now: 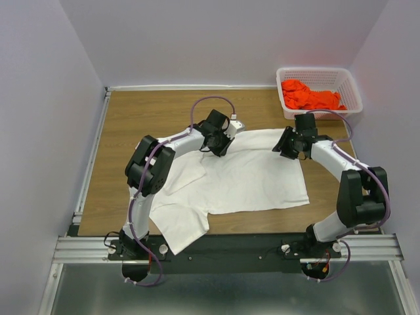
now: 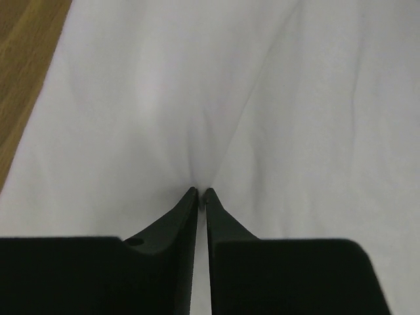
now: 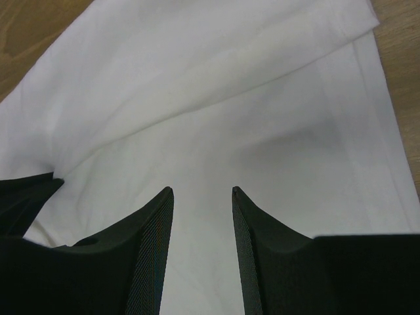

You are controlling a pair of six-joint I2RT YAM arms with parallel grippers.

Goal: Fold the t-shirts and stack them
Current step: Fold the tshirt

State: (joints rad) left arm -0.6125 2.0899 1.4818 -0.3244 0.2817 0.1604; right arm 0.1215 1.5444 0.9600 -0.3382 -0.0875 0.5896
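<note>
Arm bases: bolted to rail (image 1: 79, 248) at near edge of desk (image 1: 144, 111), L arm on left, R arm on right. White shirt (image 1: 249, 177): spread on desk ctr, just beyond the bases, mostly flat w/ creases; near-left flap reaches the desk's near edge beside the L base. L claw (image 2: 202, 191): down on the shirt's far-middle part. Wrist view shows fingers (image 2: 172, 222) together at the tips, clamped on a small pinch of white cloth, w/ creases fanning out from the tips; wood shows at the left of that view. R claw (image 3: 202, 190): at the shirt's far-right part, near its edge. Its fingers stand apart w/ nothing between them, white cloth beneath. A folded layer of the same shirt runs diagonally beyond the tips, w/ wood at far left and along the right side. The R tips are clear of the cloth. The two claws are apart from each other, both along the shirt's far edge. Basket (image 1: 353, 92): white plastic lattice, far-right corner of desk, beyond R claw, apart from white shirt. Orange shirt (image 1: 308, 97): crumpled inside basket, unfolded.
</note>
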